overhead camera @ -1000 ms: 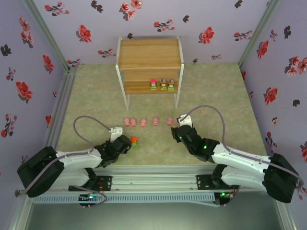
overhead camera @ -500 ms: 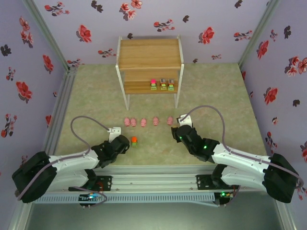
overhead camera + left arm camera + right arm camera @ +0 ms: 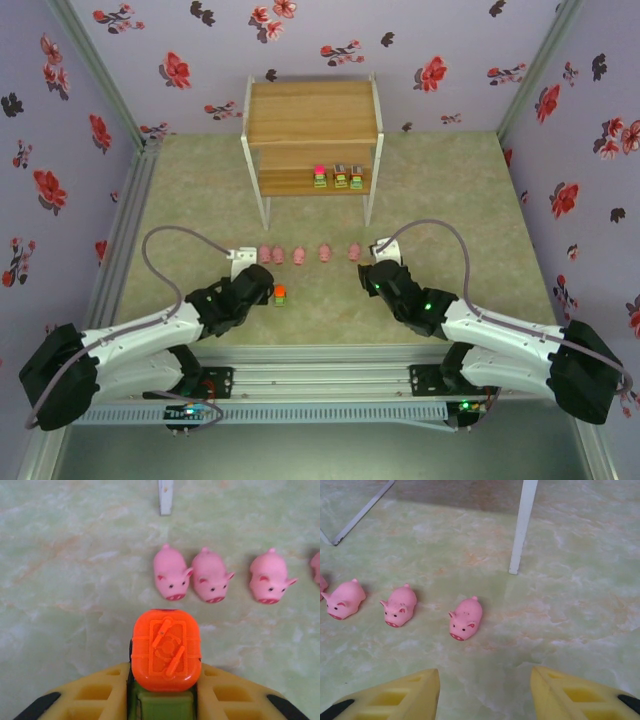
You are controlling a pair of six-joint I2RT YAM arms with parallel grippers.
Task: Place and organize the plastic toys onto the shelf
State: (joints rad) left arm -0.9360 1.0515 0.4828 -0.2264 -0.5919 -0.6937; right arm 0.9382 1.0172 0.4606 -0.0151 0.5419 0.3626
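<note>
My left gripper is shut on an orange-topped toy, its yellow fingers pressed to the green base. In the top view another orange-topped toy stands on the floor by the left gripper, just near of a row of pink pigs. Three of these pigs lie ahead of the left wrist. My right gripper is open over bare floor, with a pig just beyond it. The wooden shelf stands at the back; a magenta-topped toy and two grey-topped ones rest on its lower tier.
The shelf's white legs reach the floor just beyond the pigs. Flowered purple walls close in the green marbled floor on three sides. Open floor lies right and left of the shelf.
The left arm's wrist has risen with the orange-topped toy. The other toy's place on the floor looks the same. The right arm has not moved.
</note>
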